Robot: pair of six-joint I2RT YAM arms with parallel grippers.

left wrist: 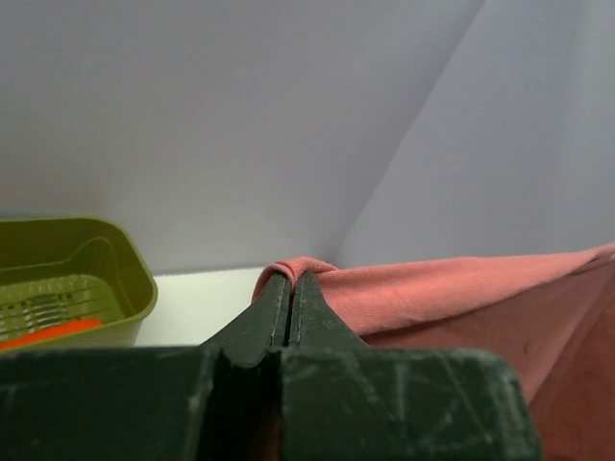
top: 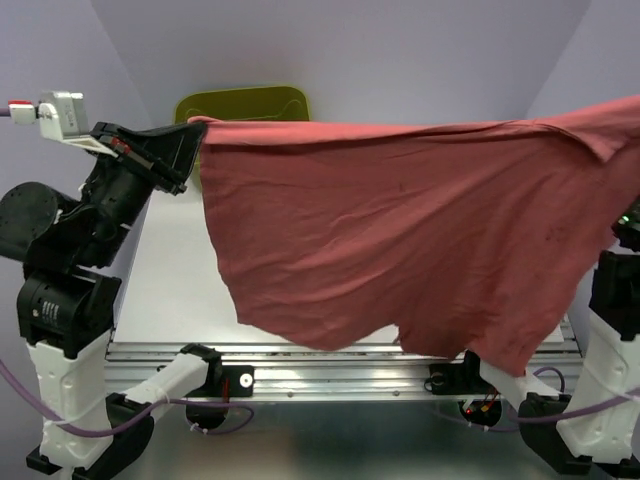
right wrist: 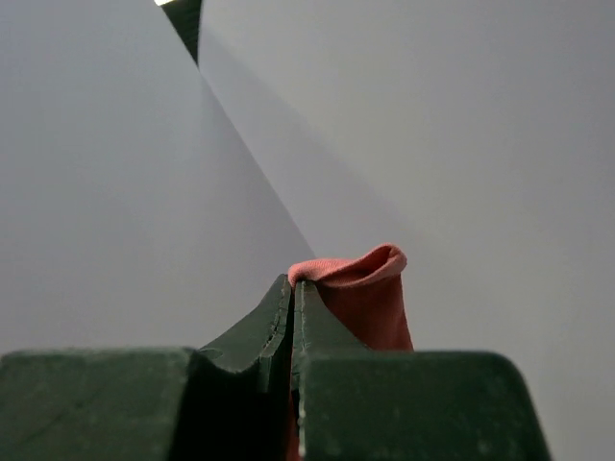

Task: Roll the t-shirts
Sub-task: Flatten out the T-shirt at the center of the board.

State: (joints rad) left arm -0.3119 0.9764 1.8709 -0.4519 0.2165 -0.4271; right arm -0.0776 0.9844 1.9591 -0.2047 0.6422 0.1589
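Both left gripper (left wrist: 291,281) and right gripper (right wrist: 292,286) pinch the rose t-shirt (top: 400,230) taut aloft, presumably to spread it flat.

Lab booth — blank walls (top: 350,50) (aluminium-framed table (top: 180,280)).

No text, label, brand, number or sign can be read anywhere, neither on the t-shirt (top: 400,230) nor on the tub (top: 240,93).

I see the rose t-shirt (top: 400,230) hanging as a curtain from 10 to 3 o'clock; counter (top: 175,280) open at 9; tub (top: 240,103) blocks 11.
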